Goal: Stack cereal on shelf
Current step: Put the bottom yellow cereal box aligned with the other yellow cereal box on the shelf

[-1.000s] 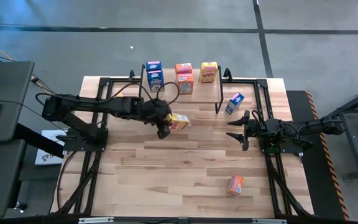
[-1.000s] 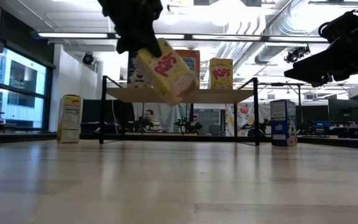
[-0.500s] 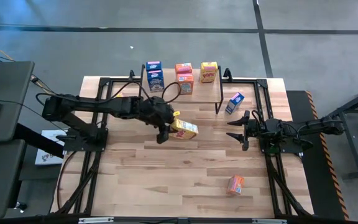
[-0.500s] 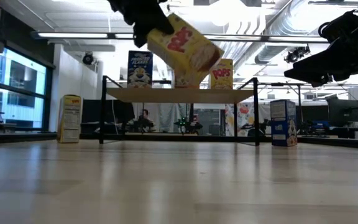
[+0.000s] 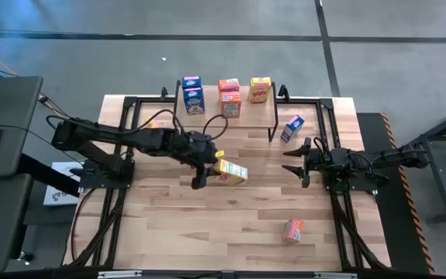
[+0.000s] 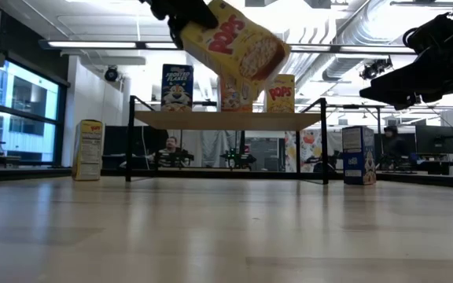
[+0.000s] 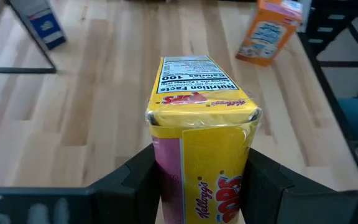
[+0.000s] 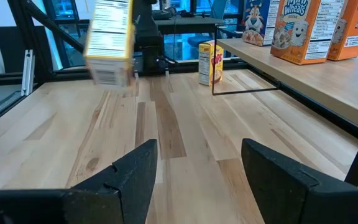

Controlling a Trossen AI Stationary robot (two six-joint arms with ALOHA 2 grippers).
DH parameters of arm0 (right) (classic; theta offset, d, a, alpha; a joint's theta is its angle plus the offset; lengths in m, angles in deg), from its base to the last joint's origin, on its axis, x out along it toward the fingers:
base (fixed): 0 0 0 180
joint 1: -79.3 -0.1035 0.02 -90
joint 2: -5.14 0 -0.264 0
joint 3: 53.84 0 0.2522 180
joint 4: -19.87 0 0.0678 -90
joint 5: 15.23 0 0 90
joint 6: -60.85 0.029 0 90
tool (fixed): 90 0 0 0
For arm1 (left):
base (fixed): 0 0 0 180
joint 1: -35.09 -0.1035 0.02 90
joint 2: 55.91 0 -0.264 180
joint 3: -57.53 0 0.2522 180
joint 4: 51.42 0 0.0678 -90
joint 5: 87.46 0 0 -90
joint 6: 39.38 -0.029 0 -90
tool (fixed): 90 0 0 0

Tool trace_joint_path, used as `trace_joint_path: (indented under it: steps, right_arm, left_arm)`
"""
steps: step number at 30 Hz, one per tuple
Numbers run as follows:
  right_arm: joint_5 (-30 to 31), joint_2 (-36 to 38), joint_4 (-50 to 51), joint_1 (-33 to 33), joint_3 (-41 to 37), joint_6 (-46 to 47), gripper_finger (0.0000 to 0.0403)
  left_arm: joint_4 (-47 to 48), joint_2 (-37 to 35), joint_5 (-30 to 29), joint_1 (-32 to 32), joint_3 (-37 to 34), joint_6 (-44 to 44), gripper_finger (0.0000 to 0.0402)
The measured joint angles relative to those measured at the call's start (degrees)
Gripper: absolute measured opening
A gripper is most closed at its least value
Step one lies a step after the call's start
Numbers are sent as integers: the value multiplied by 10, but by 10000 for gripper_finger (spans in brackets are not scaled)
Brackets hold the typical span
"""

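Note:
My left gripper [image 5: 204, 167] is shut on a yellow cereal box [image 5: 230, 172] and holds it above the middle of the table; the low view shows this box [image 6: 238, 45] higher than the shelf. The shelf [image 6: 226, 120] stands at the far edge on thin dark legs. On its plank stand blue [image 5: 193, 99], orange [image 5: 230, 103] and yellow [image 5: 259, 89] boxes. A blue box [image 5: 292, 128] stands on the table by the shelf's right leg. An orange box [image 5: 293, 229] lies near the front right. My right gripper [image 5: 296, 159] waits open at the right. My left gripper pinches the yellow box between its two fingers [image 7: 139, 179], on two opposite sides [image 7: 166, 163] near the end closest to the wrist. The fingers slant downward and lie along the box. It is lifted clear of the table, tilted, its free end [image 7: 194, 78] sticking out beyond the fingers.
Another yellow box [image 6: 90, 149] stands on the table by the shelf's left end. Black frame rails [image 5: 333, 209] run along both table sides. Bare wood [image 5: 207, 225] lies in the near half of the table. A person [image 6: 169, 146] sits in the room beyond.
My left gripper has moved toward the table's near edge and rolled about its own line, still shut on the yellow box. The box has swung from hanging steeply below the fingers to a flatter tilt, and stands higher against the shelf.

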Motion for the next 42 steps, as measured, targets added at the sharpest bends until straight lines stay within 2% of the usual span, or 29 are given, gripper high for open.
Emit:
trace_joint_path:
  steps: [7,13,30,34,38,42]
  right_arm:
    - [0,0,-1,0,0,6,227]
    - [1,0,-10,0,0,92,227]
    - [-40,0,-24,0,0,75,235]
    - [-65,0,-66,0,0,79,249]
    - [-118,0,-159,0,0,76,256]
    - [-122,-5,-189,0,34,75,257]
  left_arm:
    - [0,0,0,39,0,15,161]
    - [0,0,0,63,0,47,161]
    - [0,0,-2,84,0,135,161]
    - [0,0,-3,84,0,136,161]
    - [0,0,-7,84,0,146,161]
    - [0,0,-17,84,0,150,161]
